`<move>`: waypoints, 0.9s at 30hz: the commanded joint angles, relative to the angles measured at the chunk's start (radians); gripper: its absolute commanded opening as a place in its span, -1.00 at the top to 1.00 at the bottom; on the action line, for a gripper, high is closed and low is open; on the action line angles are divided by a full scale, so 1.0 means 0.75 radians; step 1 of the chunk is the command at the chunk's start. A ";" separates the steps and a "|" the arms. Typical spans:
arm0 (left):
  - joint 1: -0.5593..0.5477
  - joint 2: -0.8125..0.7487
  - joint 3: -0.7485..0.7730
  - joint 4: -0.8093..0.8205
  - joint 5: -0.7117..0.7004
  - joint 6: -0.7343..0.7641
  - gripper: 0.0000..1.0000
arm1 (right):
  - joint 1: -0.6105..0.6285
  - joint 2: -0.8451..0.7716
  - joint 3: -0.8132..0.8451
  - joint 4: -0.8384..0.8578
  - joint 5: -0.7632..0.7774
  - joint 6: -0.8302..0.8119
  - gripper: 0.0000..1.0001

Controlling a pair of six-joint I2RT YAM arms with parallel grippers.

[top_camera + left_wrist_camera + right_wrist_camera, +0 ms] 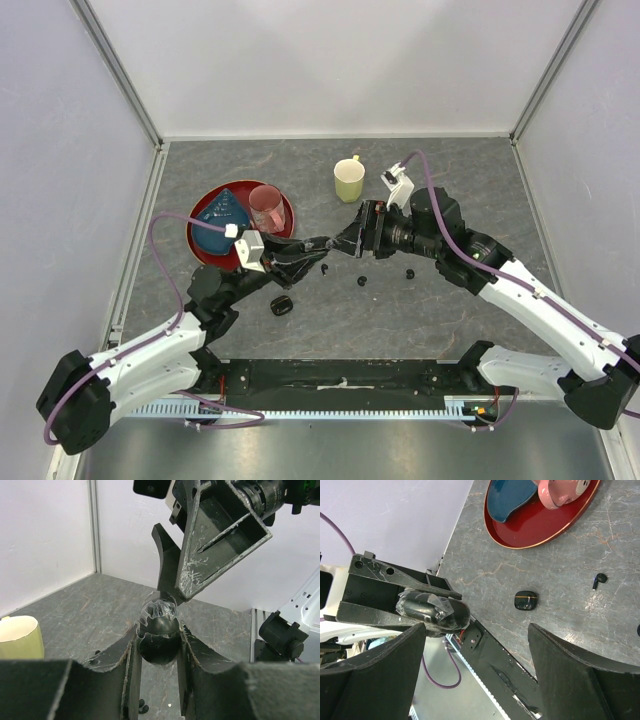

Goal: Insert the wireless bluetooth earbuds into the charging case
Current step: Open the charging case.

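Tabletop (420, 330) clutter nearest the bases was a spare pod (281, 305), lying shut with nothing touching it. Just beyond it the earbuds (362, 281) lay loose: one seemingly close under the left fingers, two more toward the right arm's side. None sat in any case.

Above them the left end effector (159, 645) was clamped narrow on the case (159, 622), a glossy black oval with clear tape over it (lid apparently shut). Its long axis ran along the left fingers, and its free end poked out toward the right end effector (350, 238). That one stood wide apart and carried nothing, with one finger at or just touching the case's top.

Opening the lid looked like the step in hand. For the move after that, the earbuds lay below the right end effector and slightly nearward of it. That arm was both the free one and the nearer to two of them.

Farther back stood a mug (349, 180) and a red plate (535, 532).
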 commanded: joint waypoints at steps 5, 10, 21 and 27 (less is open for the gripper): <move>0.001 0.001 0.073 0.067 0.072 0.012 0.96 | 0.007 0.013 0.026 0.008 0.029 0.000 -0.78; 0.001 -0.001 0.085 0.079 0.144 0.008 0.95 | 0.009 0.015 0.028 0.008 0.044 0.008 -0.78; 0.001 -0.044 0.071 0.089 0.218 0.016 0.95 | 0.007 0.027 0.034 0.041 0.066 0.037 -0.80; 0.003 -0.063 0.067 0.081 0.216 0.022 0.95 | 0.007 0.039 0.034 0.067 0.046 0.047 -0.80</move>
